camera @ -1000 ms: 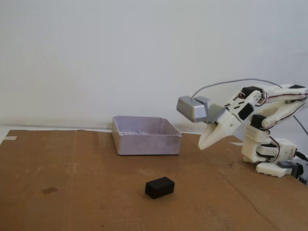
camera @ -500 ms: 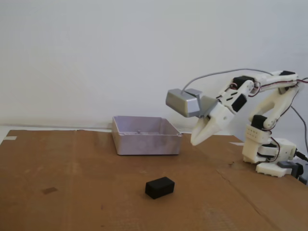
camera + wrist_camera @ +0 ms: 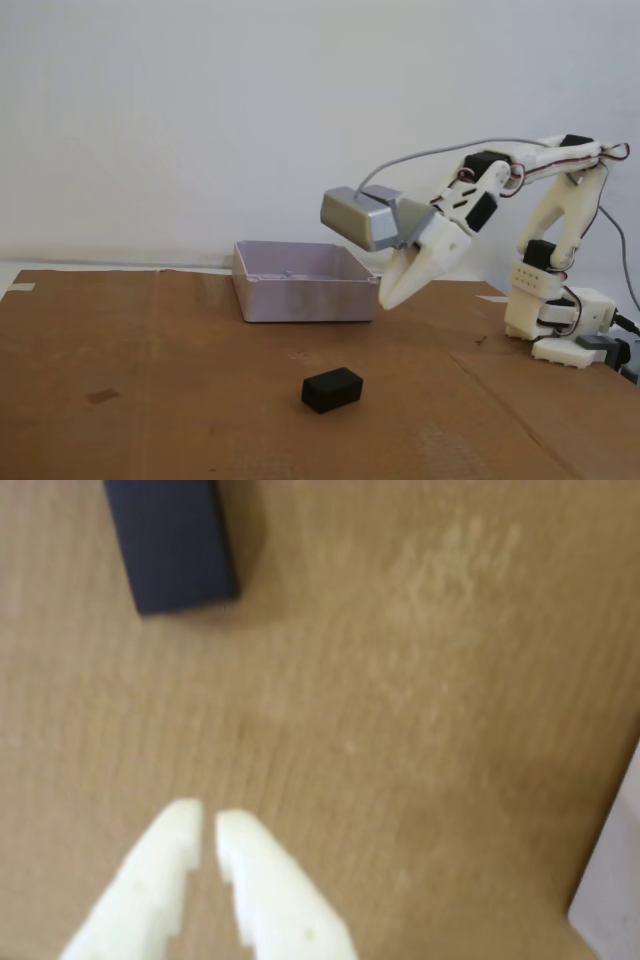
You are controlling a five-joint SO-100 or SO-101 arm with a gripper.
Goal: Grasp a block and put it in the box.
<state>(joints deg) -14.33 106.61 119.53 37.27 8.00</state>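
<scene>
Block (image 3: 332, 389): small matte black rectangular piece, lying flat on the cardboard (image 3: 150, 400), front-centre in the fixed view, well apart from the box; nothing is touching it.
Block in wrist view (image 3: 172, 542): sitting at top left, cut off by the top edge, w/ bare cardboard between it & the fingertips.
Box (image 3: 303, 281): standing behind the block, open side up; looks empty as far as the fixed view is showing.
Gripper (image 3: 388, 300): hanging in the air just in front of the box's right corner, above & to the right of the block, pointing down-left.
Jaws: nearly together, only a thin slit showing between the tips in the wrist view (image 3: 207, 832); holding nothing.
Handling (est.): prob. light & rigid, solid-looking, not fragile; matte faces are likely giving decent grip, so slip risk is looking low.
Where to grip (est.): across the short width, pads on the two long side faces, near mid-length so it isn't twisting; jaws would need opening wider than the block first.
Hidden/cut off: far end of the block is running out of the wrist frame; box floor is mostly blocked by its front wall in the fixed view; the pale edge at lower right of the wrist view can't be identified.
Hard to make out: wrist pic is blurring, block edges soft; block material can't be told.
</scene>
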